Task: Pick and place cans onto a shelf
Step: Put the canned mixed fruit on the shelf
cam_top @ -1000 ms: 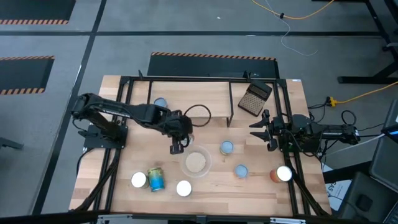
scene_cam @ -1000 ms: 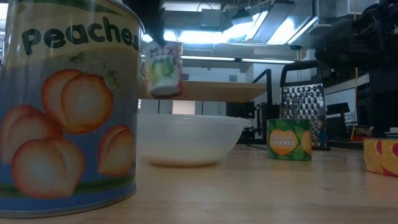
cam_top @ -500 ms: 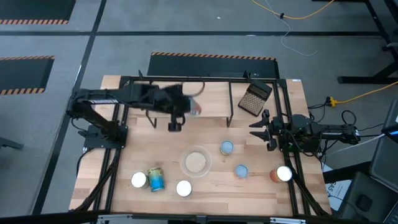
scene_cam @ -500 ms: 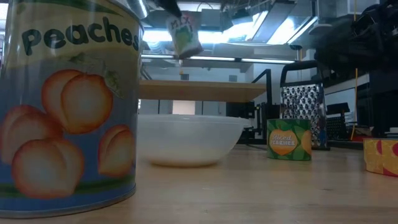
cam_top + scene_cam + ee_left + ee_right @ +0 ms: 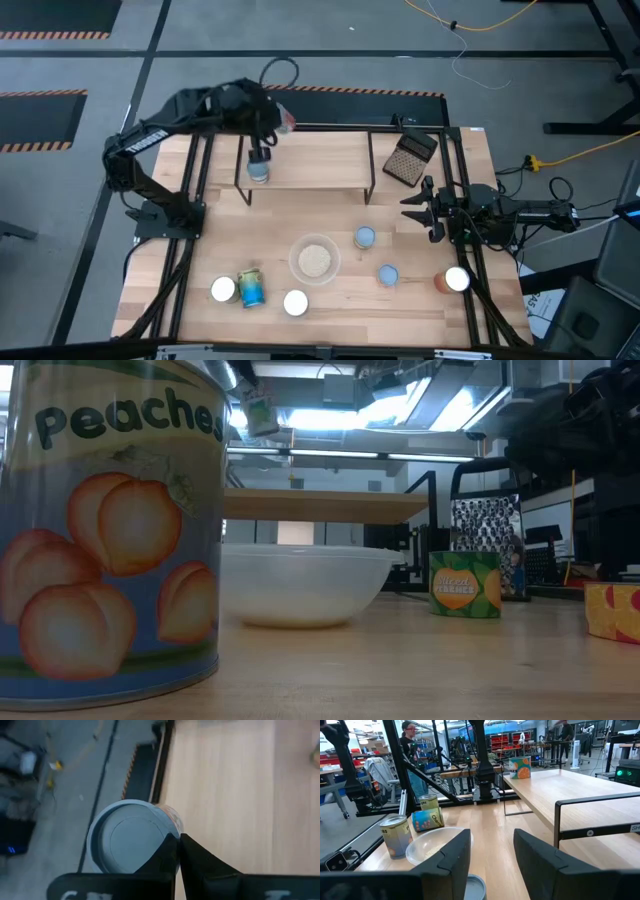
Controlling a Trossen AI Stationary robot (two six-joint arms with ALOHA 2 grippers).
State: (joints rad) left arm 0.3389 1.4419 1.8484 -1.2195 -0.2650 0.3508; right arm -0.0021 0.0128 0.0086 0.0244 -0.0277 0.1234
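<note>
The left gripper, stretched over the shelf's far edge, grips a tilted can; the right gripper waits open beside the shelf.

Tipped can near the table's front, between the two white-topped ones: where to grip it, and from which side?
Come straight down from above. The tipped can lies on its side, so no rim faces up. A white-topped can stands close beside its curved wall, so ease one finger in between them and pinch across the curved sides at the middle.
</note>
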